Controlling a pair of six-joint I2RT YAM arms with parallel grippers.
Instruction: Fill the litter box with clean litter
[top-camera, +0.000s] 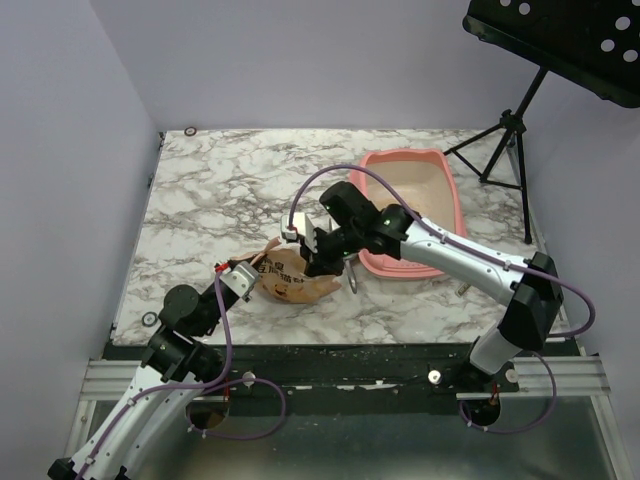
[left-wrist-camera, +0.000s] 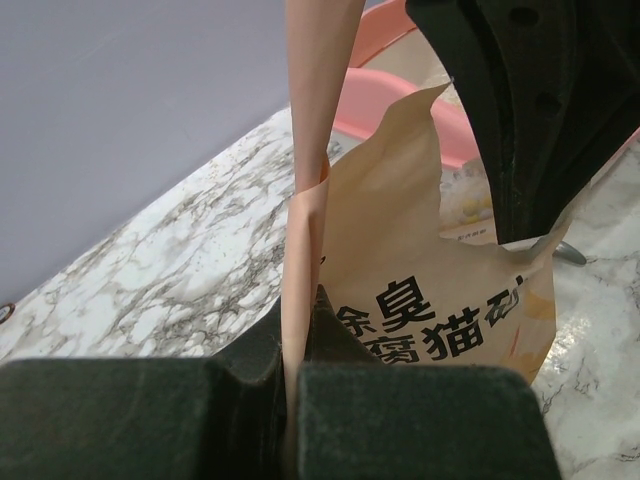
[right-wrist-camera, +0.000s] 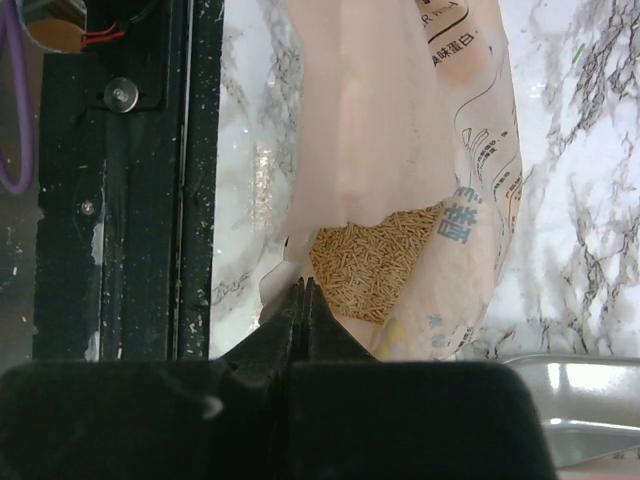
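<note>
The pink litter box (top-camera: 445, 170) stands at the back right, its floor pale beige; its rim also shows in the left wrist view (left-wrist-camera: 375, 95). The orange paper bag (top-camera: 290, 280) lies open in front of it, between my grippers. My left gripper (top-camera: 248, 276) is shut on the bag's edge (left-wrist-camera: 305, 200), which stands up from between its jaws (left-wrist-camera: 300, 305). My right gripper (top-camera: 318, 258) is shut at the rim of the bag's mouth (right-wrist-camera: 305, 288). Tan litter pellets (right-wrist-camera: 380, 262) lie inside the bag (right-wrist-camera: 470, 200).
A grey metal scoop (top-camera: 352, 280) lies on the marble table (top-camera: 220, 190) between bag and box; it also shows in the right wrist view (right-wrist-camera: 580, 400). A black music stand (top-camera: 510, 130) stands at the back right. The table's black front rail (right-wrist-camera: 130, 200) is close by.
</note>
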